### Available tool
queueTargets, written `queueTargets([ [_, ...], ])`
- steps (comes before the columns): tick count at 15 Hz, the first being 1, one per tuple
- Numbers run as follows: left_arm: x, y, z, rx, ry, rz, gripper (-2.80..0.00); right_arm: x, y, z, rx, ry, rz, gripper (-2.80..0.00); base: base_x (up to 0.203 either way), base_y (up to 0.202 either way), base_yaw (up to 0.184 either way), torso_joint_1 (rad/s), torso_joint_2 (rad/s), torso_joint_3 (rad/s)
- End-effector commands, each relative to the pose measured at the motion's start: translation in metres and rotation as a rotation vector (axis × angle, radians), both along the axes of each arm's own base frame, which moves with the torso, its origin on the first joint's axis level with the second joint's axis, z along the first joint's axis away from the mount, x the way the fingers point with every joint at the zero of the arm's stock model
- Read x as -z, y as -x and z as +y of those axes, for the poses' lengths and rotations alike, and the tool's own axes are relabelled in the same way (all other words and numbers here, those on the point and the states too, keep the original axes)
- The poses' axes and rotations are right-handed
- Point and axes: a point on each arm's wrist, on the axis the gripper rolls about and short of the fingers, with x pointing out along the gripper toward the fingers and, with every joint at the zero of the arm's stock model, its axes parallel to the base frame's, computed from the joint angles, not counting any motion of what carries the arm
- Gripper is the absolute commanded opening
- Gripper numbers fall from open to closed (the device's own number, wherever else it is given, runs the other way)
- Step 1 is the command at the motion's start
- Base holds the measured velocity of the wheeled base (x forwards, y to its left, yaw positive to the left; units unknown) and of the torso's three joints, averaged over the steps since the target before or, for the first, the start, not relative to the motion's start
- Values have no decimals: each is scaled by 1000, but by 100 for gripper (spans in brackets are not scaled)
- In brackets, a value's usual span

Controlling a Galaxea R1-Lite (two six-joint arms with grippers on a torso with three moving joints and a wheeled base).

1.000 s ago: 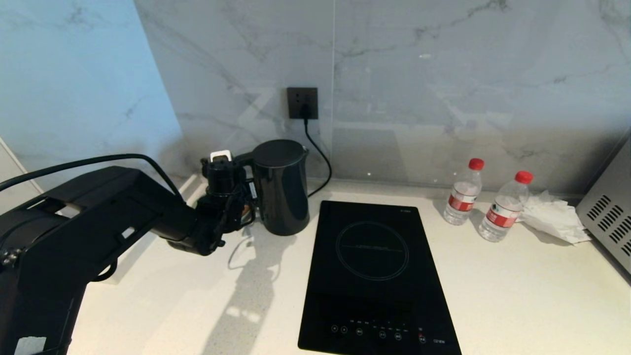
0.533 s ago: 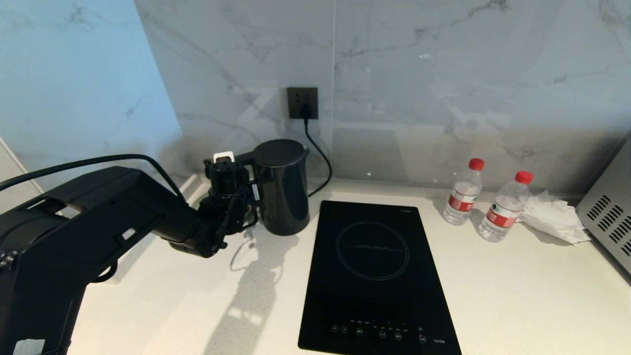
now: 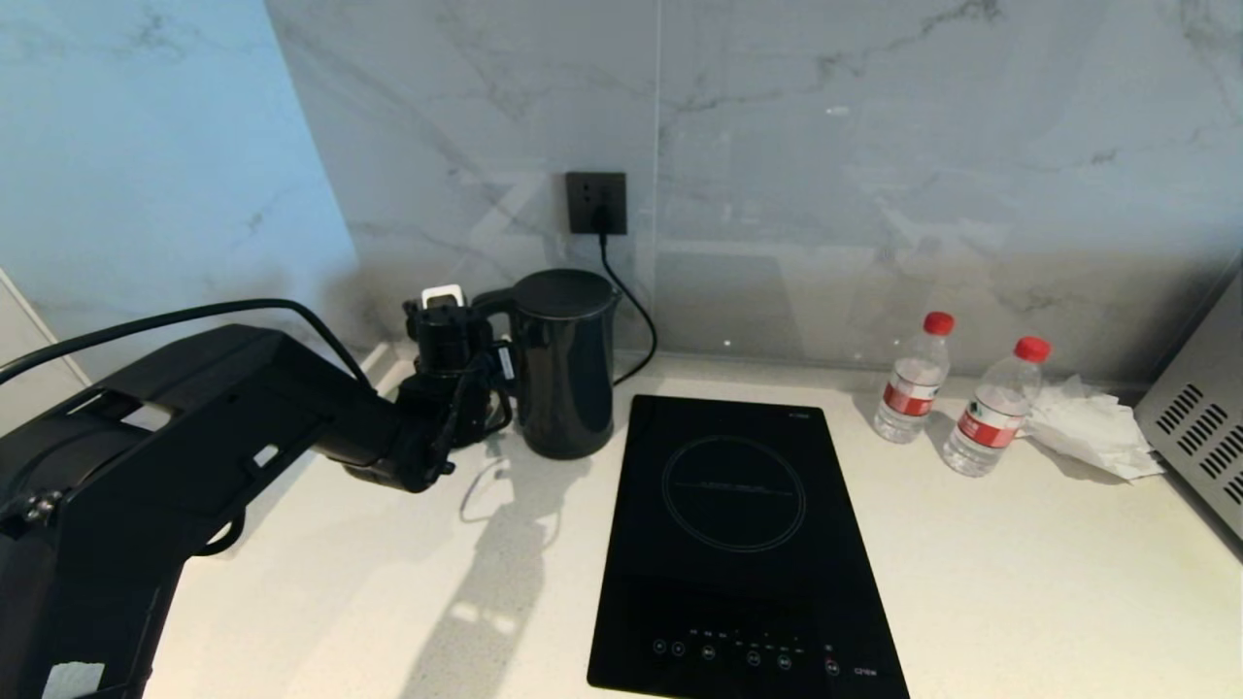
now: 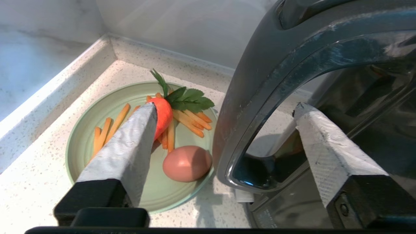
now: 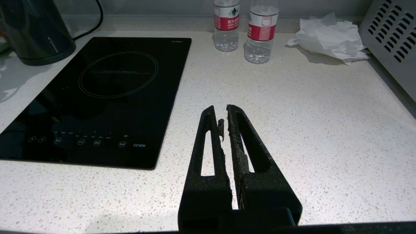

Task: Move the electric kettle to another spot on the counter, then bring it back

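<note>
The electric kettle [image 3: 565,364], glossy black with a flat lid, stands upright at the back of the counter [image 3: 1020,582], left of the hob. My left gripper [image 3: 486,383] reaches in from the left at its loop handle [image 4: 260,97]. In the left wrist view the left gripper [image 4: 226,109] is open: its two taped fingers [image 4: 130,146] stand wide on either side of the handle, apart from it. The right gripper [image 5: 221,112] hangs shut and empty over the bare counter [image 5: 325,146], with the kettle [image 5: 35,32] far off to one side.
A black induction hob [image 3: 738,544] lies right of the kettle. Its cord runs to a wall socket [image 3: 595,202]. Two water bottles [image 3: 911,379], crumpled tissue [image 3: 1088,427] and a metal appliance [image 3: 1199,427] sit at the right. A green plate [image 4: 97,143] with egg [image 4: 187,162] lies behind the handle.
The left gripper's fingers have spread apart and let go of the kettle's handle. The kettle has shifted slightly right and toward the wall with the arm.
</note>
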Motion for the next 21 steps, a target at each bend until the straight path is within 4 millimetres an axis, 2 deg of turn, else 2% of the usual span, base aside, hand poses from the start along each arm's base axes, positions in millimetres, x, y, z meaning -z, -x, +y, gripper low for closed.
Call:
queueTargets([
  [1, 8, -3, 2, -10, -2, 9, 0, 0, 0, 0, 0, 2, -2, -280, 0, 0, 0, 0, 0, 0],
  [6, 14, 0, 15, -36, -9, 38, 0, 0, 0, 0, 0, 0, -1, -280, 0, 0, 0, 0, 0, 0],
  [13, -6, 32, 16, -11, 8, -18, 0, 0, 0, 0, 0, 1, -2, -280, 0, 0, 0, 0, 0, 0],
  [18, 8, 57, 31, 5, -7, 35, 0, 0, 0, 0, 0, 2, -1, -280, 0, 0, 0, 0, 0, 0],
  [21, 26, 72, 34, 144, -19, 85, 0, 0, 0, 0, 0, 0, 1, -280, 0, 0, 0, 0, 0, 0],
])
